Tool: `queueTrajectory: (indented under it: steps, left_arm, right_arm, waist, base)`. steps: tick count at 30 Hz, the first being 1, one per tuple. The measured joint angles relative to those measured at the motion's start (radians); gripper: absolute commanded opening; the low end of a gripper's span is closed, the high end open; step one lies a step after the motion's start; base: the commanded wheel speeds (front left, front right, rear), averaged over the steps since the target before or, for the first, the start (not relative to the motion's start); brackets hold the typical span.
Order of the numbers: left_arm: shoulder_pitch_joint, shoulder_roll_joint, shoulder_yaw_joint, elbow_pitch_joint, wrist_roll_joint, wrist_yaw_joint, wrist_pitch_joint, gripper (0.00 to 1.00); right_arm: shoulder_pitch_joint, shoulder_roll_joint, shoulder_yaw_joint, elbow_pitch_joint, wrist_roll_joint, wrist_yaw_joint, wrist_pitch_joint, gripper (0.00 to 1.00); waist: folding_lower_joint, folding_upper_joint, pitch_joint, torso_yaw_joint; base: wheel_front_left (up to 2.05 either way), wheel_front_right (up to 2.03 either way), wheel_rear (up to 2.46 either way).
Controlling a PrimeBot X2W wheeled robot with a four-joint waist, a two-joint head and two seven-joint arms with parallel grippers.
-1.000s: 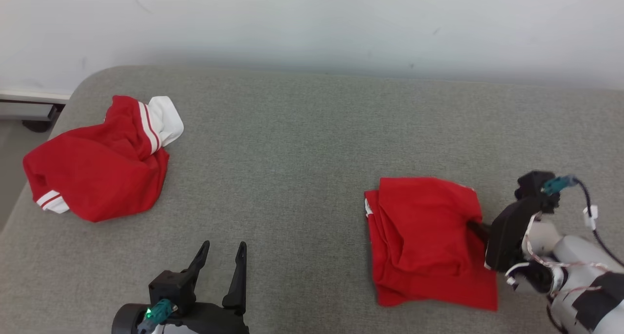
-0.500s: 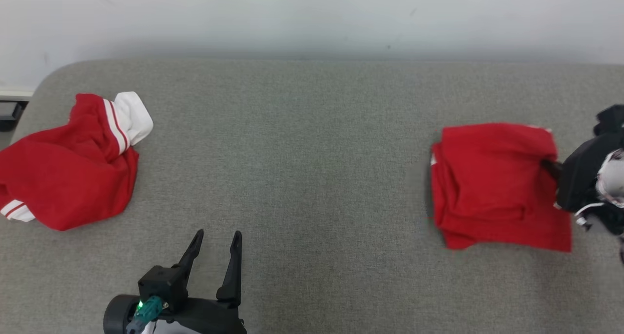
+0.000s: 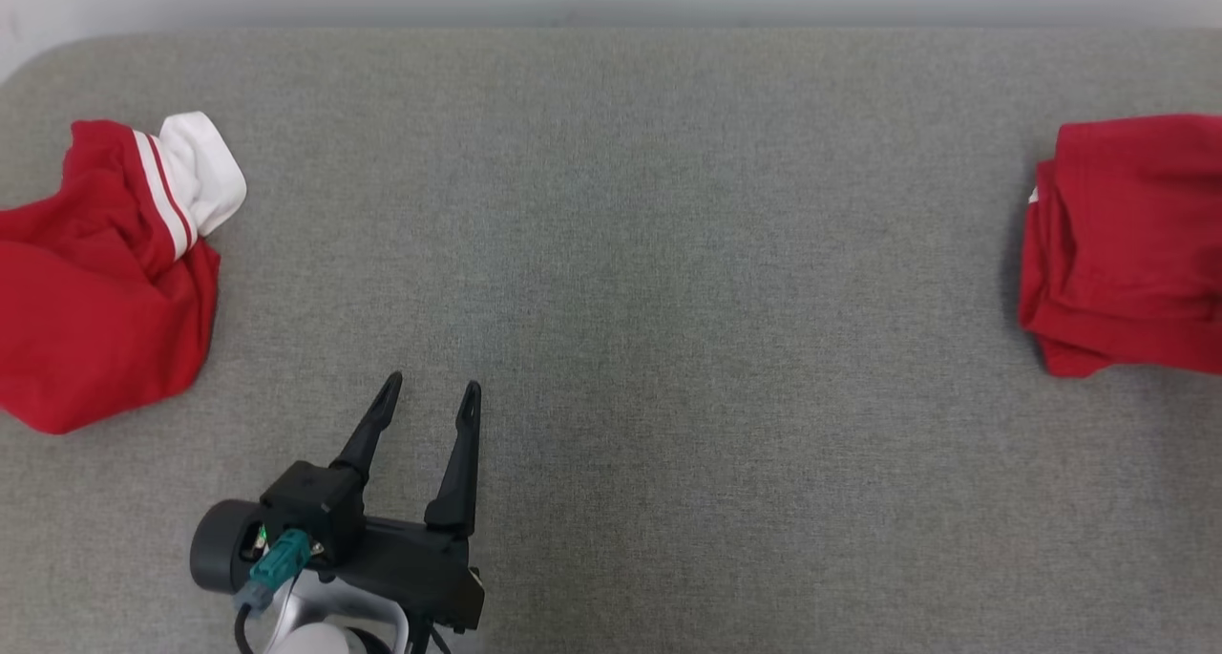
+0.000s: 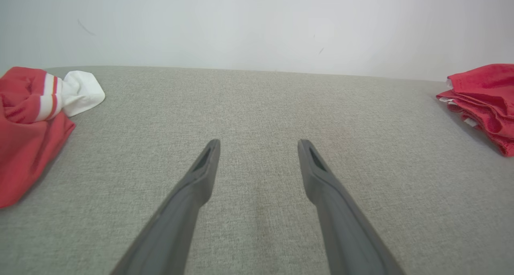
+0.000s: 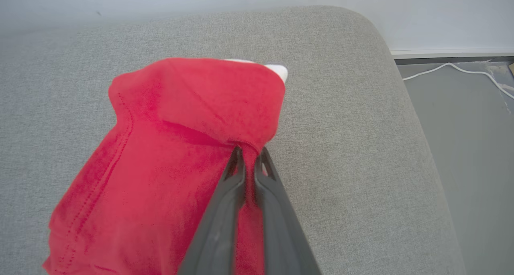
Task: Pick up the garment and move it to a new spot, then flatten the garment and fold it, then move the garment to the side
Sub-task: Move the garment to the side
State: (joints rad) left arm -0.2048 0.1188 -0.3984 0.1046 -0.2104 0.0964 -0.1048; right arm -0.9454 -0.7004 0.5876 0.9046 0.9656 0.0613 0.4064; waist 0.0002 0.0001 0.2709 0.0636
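The folded red garment (image 3: pixel 1127 243) lies at the far right of a grey upholstered surface (image 3: pixel 668 253), and we judge the task is on its last step, moving the garment to the side. Reading from the left, a crumpled red and white garment (image 3: pixel 95 282) sits at the left edge of the surface, untouched. Just right of it, low in the head view, the left gripper (image 3: pixel 431 384) rests above bare fabric with its two dark fingers spread wide and nothing between them. The middle of the surface is plain grey cloth. At the right, in the right wrist view, the right gripper (image 5: pixel 251 150) has its fingers pressed together on a pinch of the garment's right edge, and the layers below lie on the surface. Further right the surface curves down at a rounded corner, with the floor (image 5: pixel 461 146) and a white cable (image 5: pixel 453 68) beyond it. To do this step well, we would slide the garment low and level rather than lift it, because a one-point pinch could let the stacked layers hang and open. We would stop well short of the rounded corner so that no part droops over it. We would part the fingers only once the whole stack lies flat, then draw them straight back so they do not drag the top layer. The left gripper can stay clear.
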Motion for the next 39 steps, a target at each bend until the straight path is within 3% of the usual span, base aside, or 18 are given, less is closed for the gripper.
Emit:
queueTrajectory:
  steps: [14, 26, 27, 28, 29, 39]
  left_arm:
    - [-0.06, -0.001, -0.014, -0.029, 0.016, -0.009, 0.009, 1.0]
    - [-0.067, -0.003, -0.014, -0.03, 0.016, -0.009, 0.016, 1.0]
    - [-0.067, -0.002, -0.014, -0.03, 0.016, -0.009, 0.016, 1.0]
    - [-0.067, -0.002, -0.014, -0.03, 0.016, -0.009, 0.016, 1.0]
    - [-0.067, -0.003, -0.014, -0.029, 0.016, -0.009, 0.016, 1.0]
    - [-0.067, 0.0, -0.005, -0.016, 0.015, -0.008, 0.015, 1.0]
  right_arm:
    - [-0.115, -0.071, 0.035, 0.054, -0.097, -0.006, 0.003, 0.0]
    - [-0.167, -0.077, 0.073, 0.101, -0.154, -0.009, -0.004, 0.0]
    - [-0.172, -0.076, 0.081, 0.101, -0.164, -0.01, -0.011, 0.04]
    - [-0.172, -0.076, 0.081, 0.101, -0.164, -0.01, -0.011, 0.95]
    - [-0.176, -0.076, 0.088, 0.103, -0.175, -0.01, -0.011, 1.0]
    - [-0.2, -0.054, 0.13, 0.136, -0.228, -0.011, -0.032, 1.0]
  waist:
    - [-0.0001, 0.0, 0.086, 0.022]
    - [-0.0002, 0.0, 0.1, 0.047]
    - [-0.0003, 0.0, 0.101, 0.048]
    - [-0.0003, 0.0, 0.101, 0.048]
    - [-0.0002, -0.0001, 0.101, 0.048]
    - [-0.0003, -0.0001, 0.076, 0.035]
  base:
    - [0.0, 0.0, 0.0]
    - [0.0, 0.0, 0.0]
    - [0.0, 0.0, 0.0]
    - [0.0, 0.0, 0.0]
    - [0.0, 0.0, 0.0]
    - [0.0, 0.0, 0.0]
